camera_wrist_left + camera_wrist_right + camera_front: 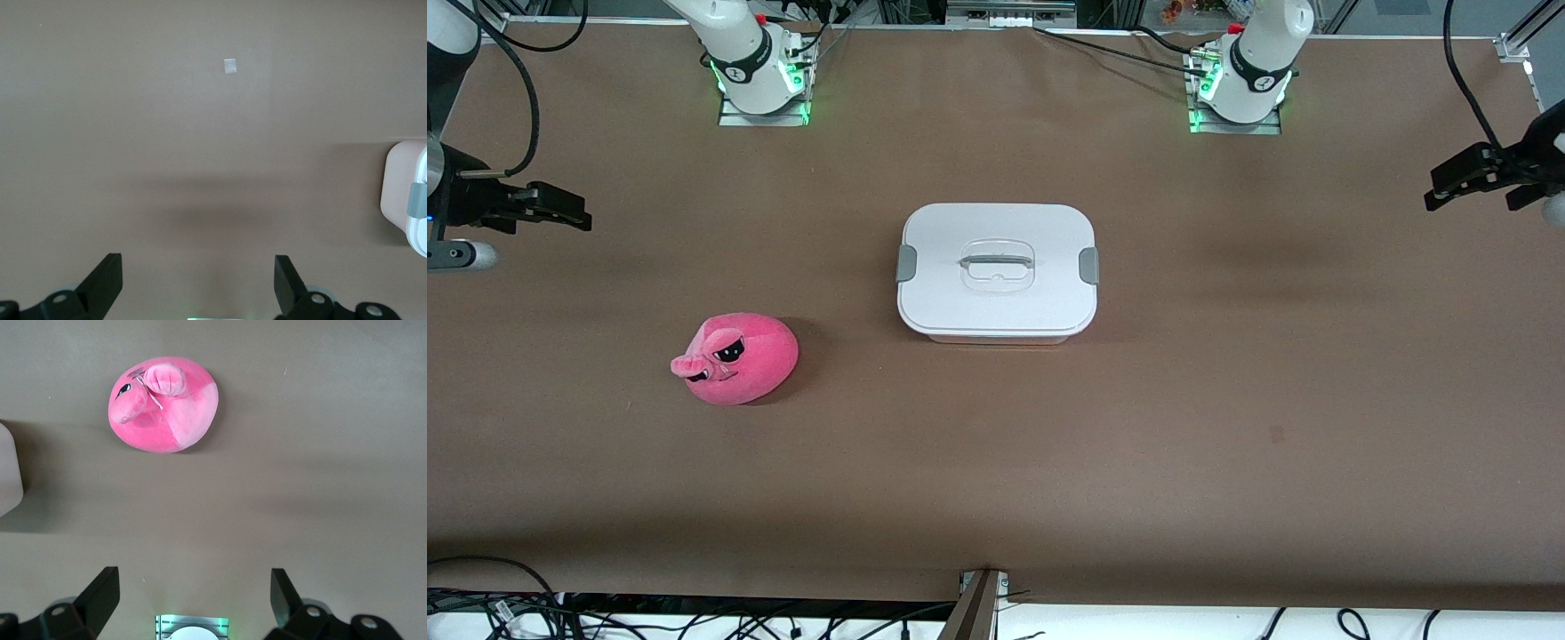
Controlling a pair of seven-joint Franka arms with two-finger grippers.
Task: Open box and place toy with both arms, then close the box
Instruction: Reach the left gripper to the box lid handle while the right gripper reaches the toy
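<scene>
The white box [997, 271] stands shut in the middle of the table, with its grey clips [906, 264] down at both ends and a clear centre handle [996, 261]. The pink plush toy [735, 357] lies on the table toward the right arm's end, nearer the front camera than the box. My right gripper [574, 213] is open and empty, up over the table's edge at the right arm's end. My left gripper [1440, 191] is open and empty over the left arm's end. The right wrist view shows the toy [163, 403] and a corner of the box [8, 473]. The left wrist view shows the box's end [407, 200].
The brown table [1227, 427] carries only the box and the toy. The arm bases [760, 80] stand along its edge farthest from the front camera. A small pale square mark [230, 66] lies on the table. A metal bracket [978, 604] and cables sit at the edge nearest the front camera.
</scene>
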